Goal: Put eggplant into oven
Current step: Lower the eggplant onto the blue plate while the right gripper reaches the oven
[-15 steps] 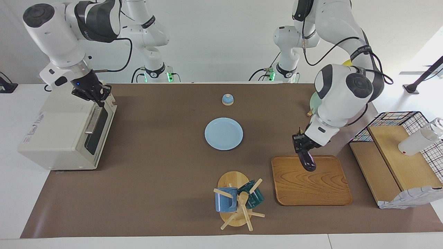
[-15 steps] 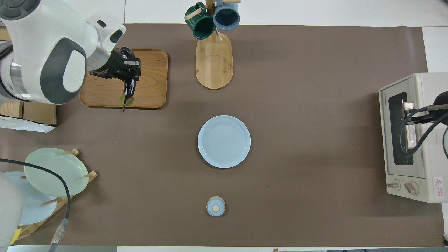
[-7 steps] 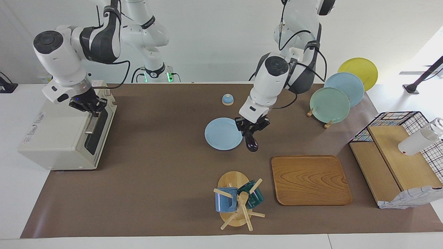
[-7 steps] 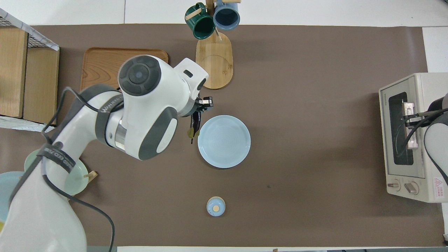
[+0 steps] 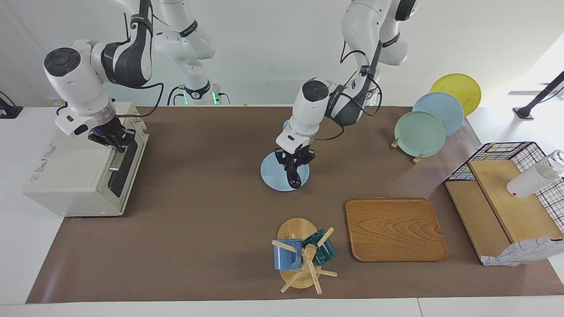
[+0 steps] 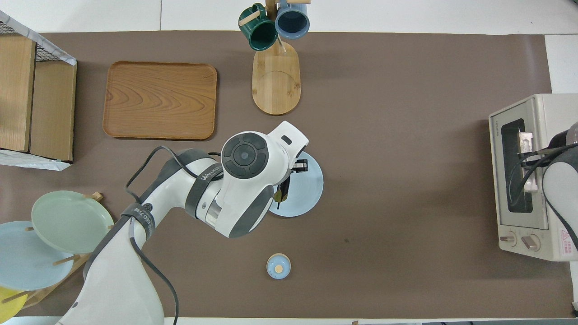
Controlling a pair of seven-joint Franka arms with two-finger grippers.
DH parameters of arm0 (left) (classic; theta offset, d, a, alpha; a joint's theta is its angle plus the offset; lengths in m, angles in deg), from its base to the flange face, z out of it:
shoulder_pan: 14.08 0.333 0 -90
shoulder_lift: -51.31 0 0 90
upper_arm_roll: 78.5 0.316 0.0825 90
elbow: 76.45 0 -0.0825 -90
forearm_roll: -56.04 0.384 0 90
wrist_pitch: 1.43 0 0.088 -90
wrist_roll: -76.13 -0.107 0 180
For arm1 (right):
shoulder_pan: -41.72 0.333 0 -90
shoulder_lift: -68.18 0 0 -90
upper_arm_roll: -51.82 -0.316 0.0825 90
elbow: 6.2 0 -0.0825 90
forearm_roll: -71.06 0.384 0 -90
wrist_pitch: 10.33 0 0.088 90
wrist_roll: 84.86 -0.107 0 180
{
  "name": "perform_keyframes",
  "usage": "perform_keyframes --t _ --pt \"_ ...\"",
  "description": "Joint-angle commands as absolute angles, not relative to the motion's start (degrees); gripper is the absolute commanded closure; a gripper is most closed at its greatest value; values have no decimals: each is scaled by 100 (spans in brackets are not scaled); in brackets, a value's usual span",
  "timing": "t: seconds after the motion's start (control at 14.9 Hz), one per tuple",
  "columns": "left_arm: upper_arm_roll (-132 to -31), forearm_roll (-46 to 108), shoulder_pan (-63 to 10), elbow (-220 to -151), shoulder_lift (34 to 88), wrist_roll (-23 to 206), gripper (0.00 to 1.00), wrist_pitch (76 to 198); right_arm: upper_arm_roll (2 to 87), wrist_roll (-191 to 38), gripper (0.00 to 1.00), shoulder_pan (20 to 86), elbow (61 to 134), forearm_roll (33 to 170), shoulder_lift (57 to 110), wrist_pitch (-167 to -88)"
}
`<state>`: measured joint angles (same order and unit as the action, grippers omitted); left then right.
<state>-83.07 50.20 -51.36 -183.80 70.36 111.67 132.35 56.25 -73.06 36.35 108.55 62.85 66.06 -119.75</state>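
Eggplant held over the blue plate; oven door shut

The left tool point(image 5: 294, 164) is clamped shut on the eggplant point(image 5: 294, 177), which hangs below it over the light blue plate point(image 5: 272, 174) at mid-bench; the right tool point(image 5: 111, 137), fingers closed, sits at the metal handle point(image 5: 117, 156) atop the door of the oven point(image 5: 75, 169) at the right arm's end of the bench; farther out than the left tool lie the wooden tray point(image 5: 394, 229) and the mug rack point(image 5: 302, 259).

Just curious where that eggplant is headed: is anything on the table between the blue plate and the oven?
No. In the overhead view only bare brown mat lies between the blue plate and the oven.
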Motion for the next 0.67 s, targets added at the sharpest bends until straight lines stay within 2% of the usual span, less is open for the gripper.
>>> perform_keyframes --t 0.0,0.33,0.4,0.47,0.54,0.6 --pt "-8202 4928 -5328 -18692 7047 11234 100 13612 5595 -7229 100 3636 11306 6262 6668 -12589" --pt "-8202 4928 -5407 -18807 7012 11199 100 13595 5533 -7483 100 3802 11588 6341 6905 -13222" --pt "-8202 4928 -5407 -18807 7012 11190 93 13560 5533 -7597 100 3907 11597 6350 6967 -13310" --pt "-8193 4928 -5407 -18799 7003 11208 43 13542 5533 -7711 100 3926 11614 6350 7037 -13398" --pt "-8193 4928 -5407 -18799 6994 11216 0 13516 5524 -7764 100 3926 11710 6359 7064 -13573" --pt "-8193 4928 -5389 -18790 6985 11208 0 13498 5498 -7774 100 3943 11877 6359 7064 -13862"
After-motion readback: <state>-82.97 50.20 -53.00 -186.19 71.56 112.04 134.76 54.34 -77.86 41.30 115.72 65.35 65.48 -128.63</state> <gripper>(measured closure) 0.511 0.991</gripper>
